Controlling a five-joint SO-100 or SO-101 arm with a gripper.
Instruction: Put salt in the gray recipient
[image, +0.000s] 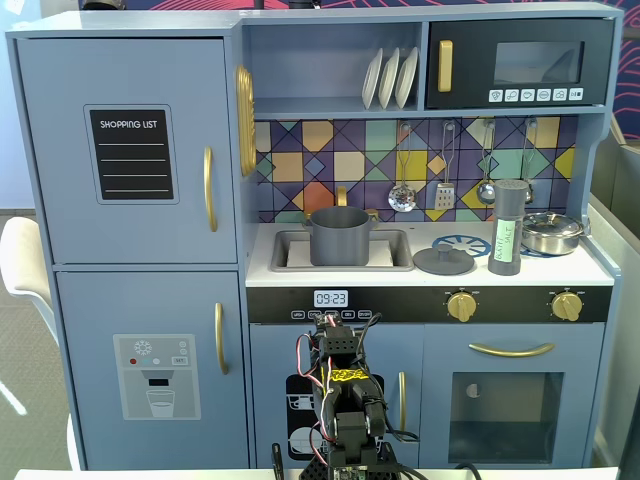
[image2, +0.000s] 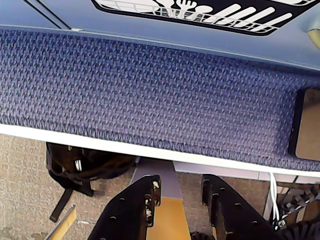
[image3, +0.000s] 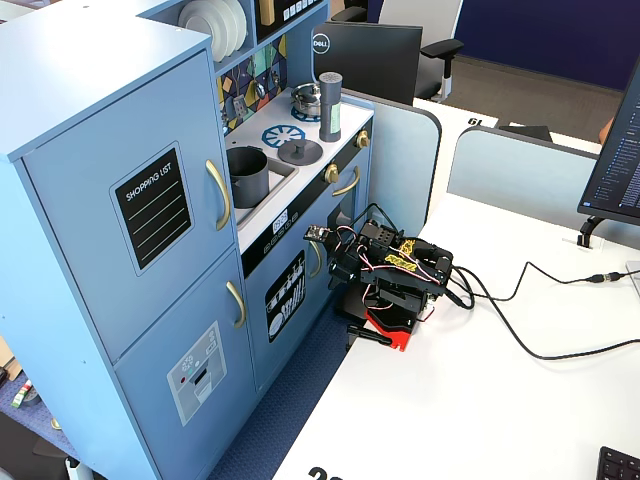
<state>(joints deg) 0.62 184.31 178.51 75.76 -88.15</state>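
The salt (image: 508, 228) is a tall dark-gray shaker with a pale green label. It stands upright on the toy kitchen's counter, right of the stove ring, and also shows in the other fixed view (image3: 330, 107). The gray recipient (image: 340, 237) is a matte gray pot that sits in the sink (image3: 247, 163). My arm (image: 340, 400) is folded low on the white table in front of the kitchen (image3: 395, 275), far below both. In the wrist view my gripper (image2: 181, 182) points down past the table edge. Its black jaws stand apart with nothing between them.
A flat gray knobbed lid (image: 444, 260) lies between the sink and the salt. A shiny silver lidded pan (image: 552, 232) stands right of the salt. Utensils hang above the counter. A blue textured strip (image2: 150, 90) and a dark bag (image2: 75, 165) on the floor show below the gripper.
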